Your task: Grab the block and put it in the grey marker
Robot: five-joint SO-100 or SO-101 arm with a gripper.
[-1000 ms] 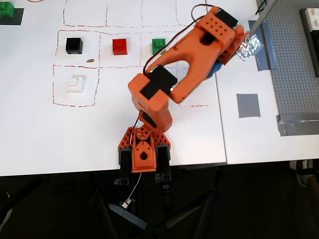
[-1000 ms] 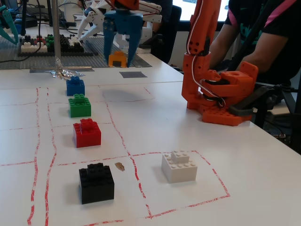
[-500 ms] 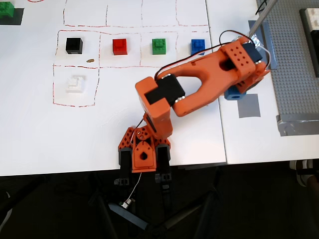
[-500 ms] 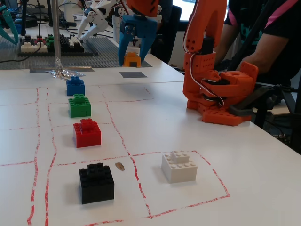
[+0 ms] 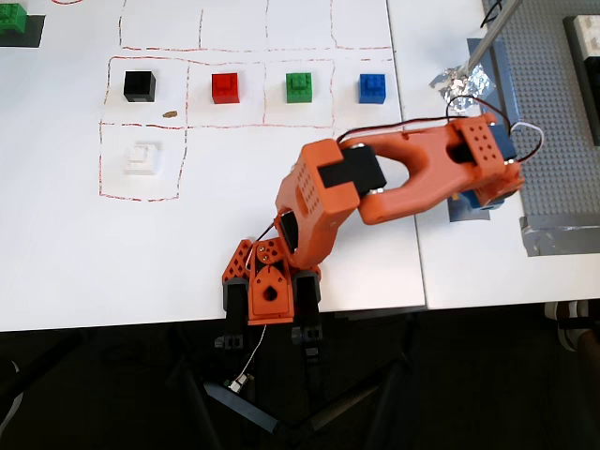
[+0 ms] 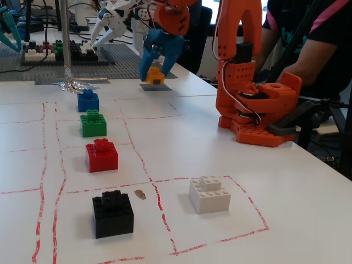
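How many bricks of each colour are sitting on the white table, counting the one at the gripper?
Black brick: 1
White brick: 1
Red brick: 1
Green brick: 2
Blue brick: 1
Orange-yellow block, between the gripper fingers over the grey marker: 1
Total: 7

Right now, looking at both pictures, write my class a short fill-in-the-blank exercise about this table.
1. In the fixed view, the blue hand is around a small ____ block.
2. That block sits over the grey marker, which lies flat on the ____.
3. In the row of four bricks, the red brick sits between the green brick and the ____ one.

Missing words: orange-yellow; table; black
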